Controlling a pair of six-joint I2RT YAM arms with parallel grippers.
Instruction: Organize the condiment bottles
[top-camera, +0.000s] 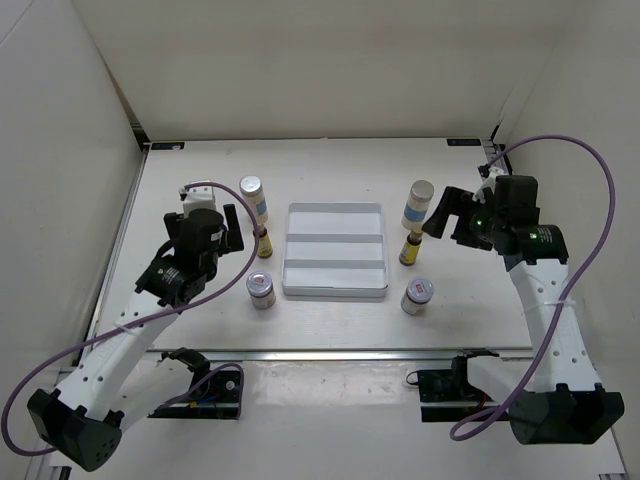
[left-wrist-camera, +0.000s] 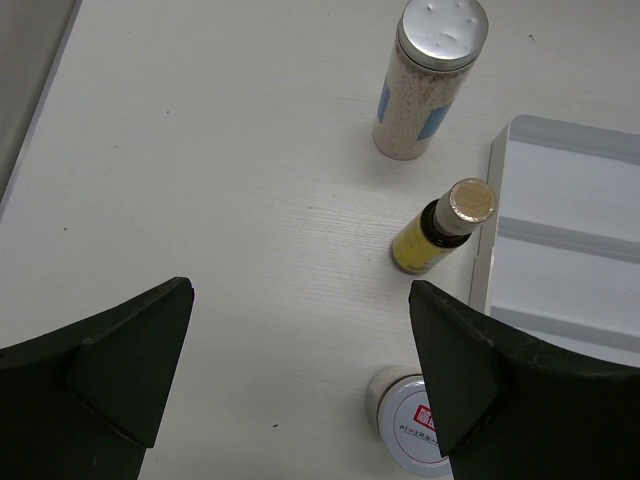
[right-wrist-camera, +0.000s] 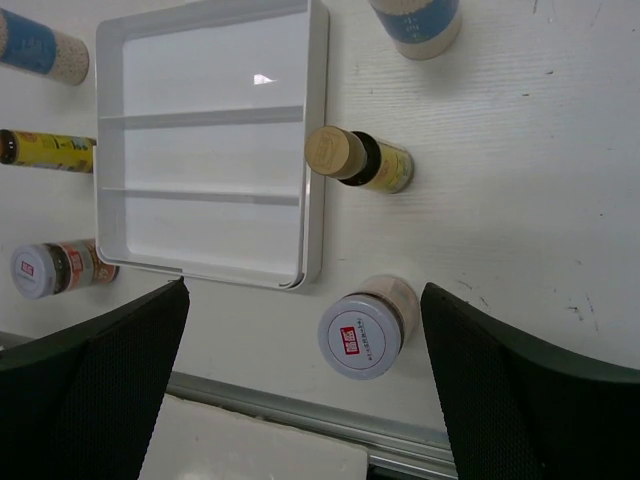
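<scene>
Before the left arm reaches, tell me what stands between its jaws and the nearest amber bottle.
Nothing visible does: only bare table lies between the open jaws and the amber bottle. The short jar sits off to one side; the tall white bottle stands beyond it.

We see the right gripper (right-wrist-camera: 303, 300) gaping wide, and off to its left a 3-compartment tray (right-wrist-camera: 316, 120) with an amber bottle (right-wrist-camera: 358, 160) and a silver-lidded jar (right-wrist-camera: 365, 330) standing just beside its rim

Pale grey tray (top-camera: 335, 222) at mid-table, long side across; two dividers make three side-to-side compartments. White table (top-camera: 330, 170), lightly scuffed. White walls (top-camera: 320, 60) on three sides. Metal rail (top-camera: 330, 353) along near edge.
</scene>
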